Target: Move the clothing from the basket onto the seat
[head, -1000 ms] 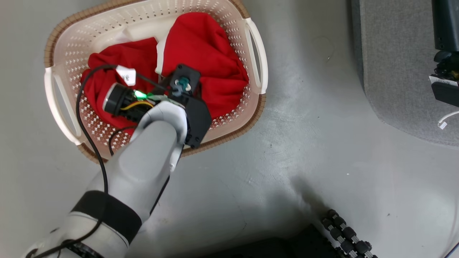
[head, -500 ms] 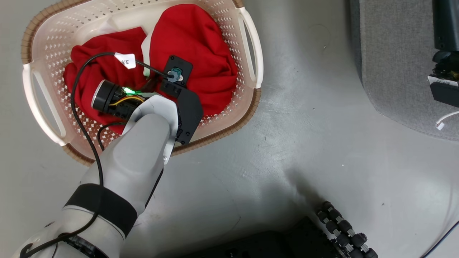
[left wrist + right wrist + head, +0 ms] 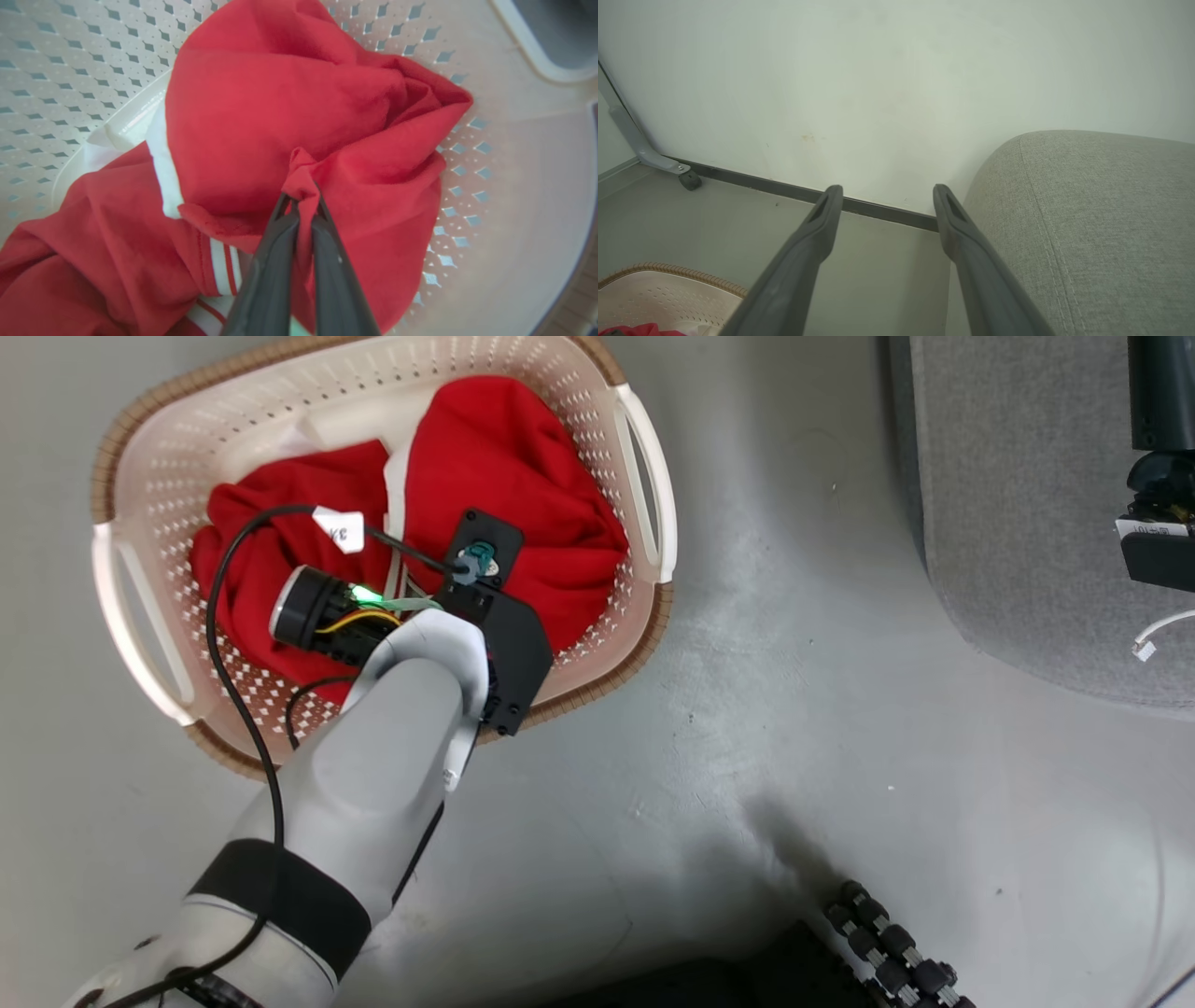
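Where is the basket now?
Head view: the basket sits on the floor at upper left, holding the clothing, with the seat to its right.

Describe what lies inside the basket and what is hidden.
Red clothing with white trim lies inside the basket; the left gripper pinches a fold. Fabric and the arm hide most of its bottom.

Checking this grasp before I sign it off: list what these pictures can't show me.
1. Head view: the left hand, shut on the bright red fabric garment, is hidden beneath its own black wrist housing.
2. Head view: writing on the white paper tag on the black cable is too small to read.
3. Left wrist view: the second red garment with white stripes is cut off by the left and bottom edges.
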Robot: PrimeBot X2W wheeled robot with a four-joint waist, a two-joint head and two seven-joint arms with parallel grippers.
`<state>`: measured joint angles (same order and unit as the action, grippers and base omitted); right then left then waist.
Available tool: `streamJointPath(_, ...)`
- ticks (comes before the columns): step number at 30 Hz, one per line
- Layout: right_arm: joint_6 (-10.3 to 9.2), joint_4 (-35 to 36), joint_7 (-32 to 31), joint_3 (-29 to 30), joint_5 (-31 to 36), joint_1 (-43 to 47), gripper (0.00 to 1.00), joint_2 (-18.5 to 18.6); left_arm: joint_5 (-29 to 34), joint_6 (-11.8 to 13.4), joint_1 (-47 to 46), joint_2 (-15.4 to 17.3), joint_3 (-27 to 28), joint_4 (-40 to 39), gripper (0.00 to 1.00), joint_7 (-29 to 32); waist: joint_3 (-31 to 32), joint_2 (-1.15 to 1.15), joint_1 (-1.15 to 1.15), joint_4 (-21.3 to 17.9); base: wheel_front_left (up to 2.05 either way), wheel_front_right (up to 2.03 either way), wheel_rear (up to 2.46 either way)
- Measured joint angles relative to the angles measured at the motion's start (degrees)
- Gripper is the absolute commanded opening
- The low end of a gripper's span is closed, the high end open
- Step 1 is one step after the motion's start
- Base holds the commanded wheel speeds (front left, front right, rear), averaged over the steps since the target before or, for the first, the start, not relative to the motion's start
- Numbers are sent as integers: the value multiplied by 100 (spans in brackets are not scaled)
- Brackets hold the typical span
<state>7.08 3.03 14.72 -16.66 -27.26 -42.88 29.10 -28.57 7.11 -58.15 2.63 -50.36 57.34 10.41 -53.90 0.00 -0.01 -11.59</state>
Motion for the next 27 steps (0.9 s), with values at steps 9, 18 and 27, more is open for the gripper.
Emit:
streamJointPath(9,0,-680,0,-88,-2,181,100,24,-287,0,333,-3,-208,-449,0,-655,524,0,0,172,0,0,0)
streamJointPath(18,0,-1132,0,-309,5,436,100,16,-635,1,763,-4,-254,-769,0,-1447,1272,0,0,458,0,0,0)
streamJointPath(27,0,-1517,0,-438,13,787,100,-116,-827,1,1173,-11,-266,-842,0,-2103,1917,0,0,712,0,0,0)
